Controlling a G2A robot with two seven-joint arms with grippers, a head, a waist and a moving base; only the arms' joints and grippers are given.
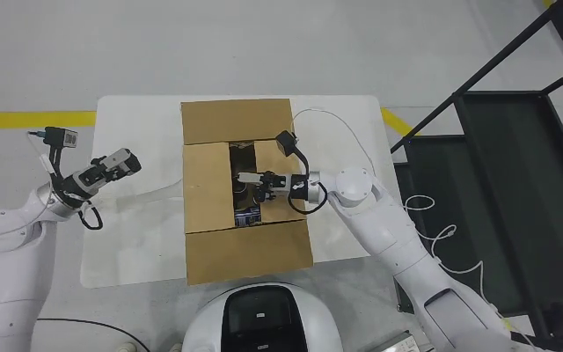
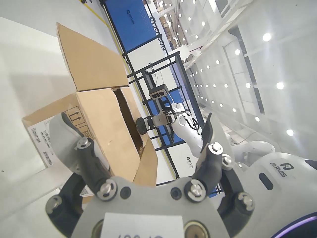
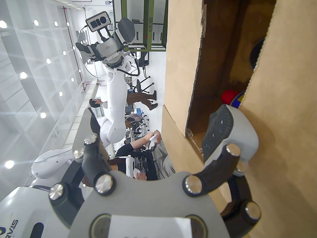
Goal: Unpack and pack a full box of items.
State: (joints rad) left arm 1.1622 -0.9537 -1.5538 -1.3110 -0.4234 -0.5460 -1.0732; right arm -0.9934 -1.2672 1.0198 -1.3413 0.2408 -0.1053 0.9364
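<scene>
right pincer (image 3: 151,130): standing apart, hovering above box (image 1: 236,121) opening
left pincer (image 2: 136,133): standing apart, box lying ahead

— How many boxes do you have?
— One cardboard box (image 1: 211,189), on one table (image 1: 132,229). It has four flaps (image 1: 237,119).
— And inside it?
— I can count at least three items: one red-topped thing (image 3: 229,95), one dark round thing (image 3: 256,53) and one blue-and-white printed thing. Others may be hidden from me.
— Grippers?
— Two: my left gripper (image 1: 132,163) and my right gripper (image 1: 237,182).
</scene>
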